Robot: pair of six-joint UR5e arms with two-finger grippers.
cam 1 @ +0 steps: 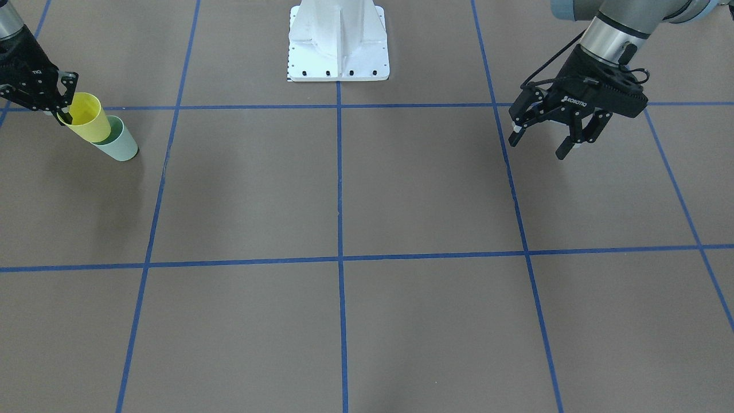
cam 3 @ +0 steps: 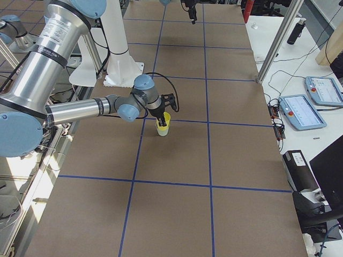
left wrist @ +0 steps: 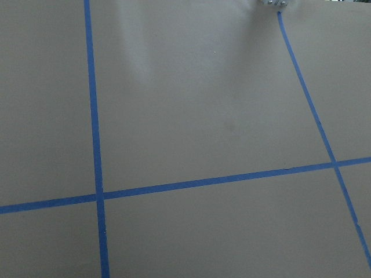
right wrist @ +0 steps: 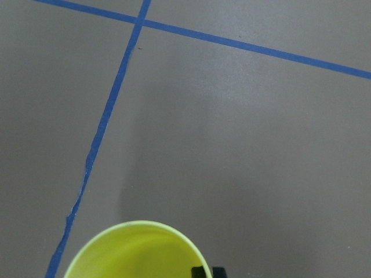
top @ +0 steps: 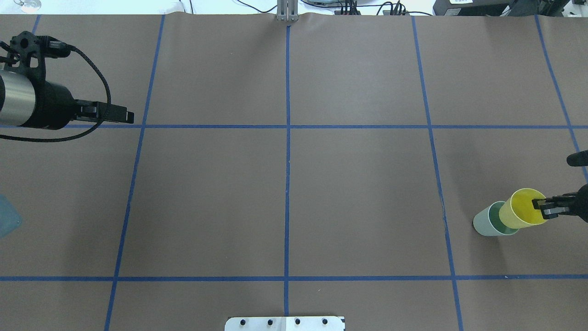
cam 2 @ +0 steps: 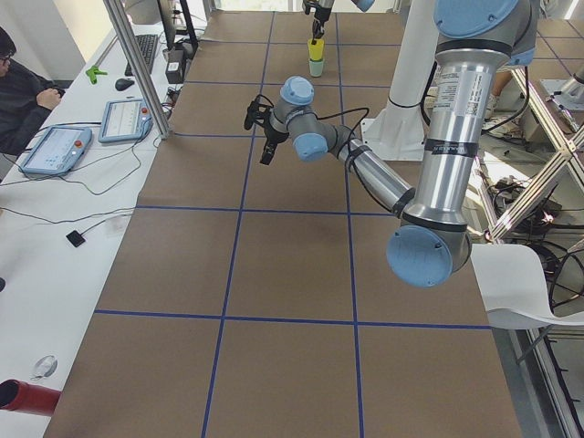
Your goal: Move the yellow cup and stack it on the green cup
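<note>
Technician: Grip state of the right gripper (top: 546, 208)?

Engineer: Its jaws are clamped on the wall of the yellow cup (top: 519, 215) at the rim, with one finger inside the mouth and one outside. The cup hangs directly below the jaws, its base inside the mouth of the green cup (top: 486, 224), which stands on the table (cam 1: 401, 201) beneath. The cup is not fully seated.

Technician: Procedure for seating?

Engineer: Recommended: align the yellow cup's axis with the green cup's, then descend straight and slowly. Release only when the walls meet. A sideways push would probably tip the light green cup. Withdraw the inner finger vertically, so the stack is not lifted.

Technician: Left gripper (cam 1: 539, 146)?

Engineer: Its jaws are spread and hold nothing. It is above the table, well apart from both cups, and needs no action.
</note>
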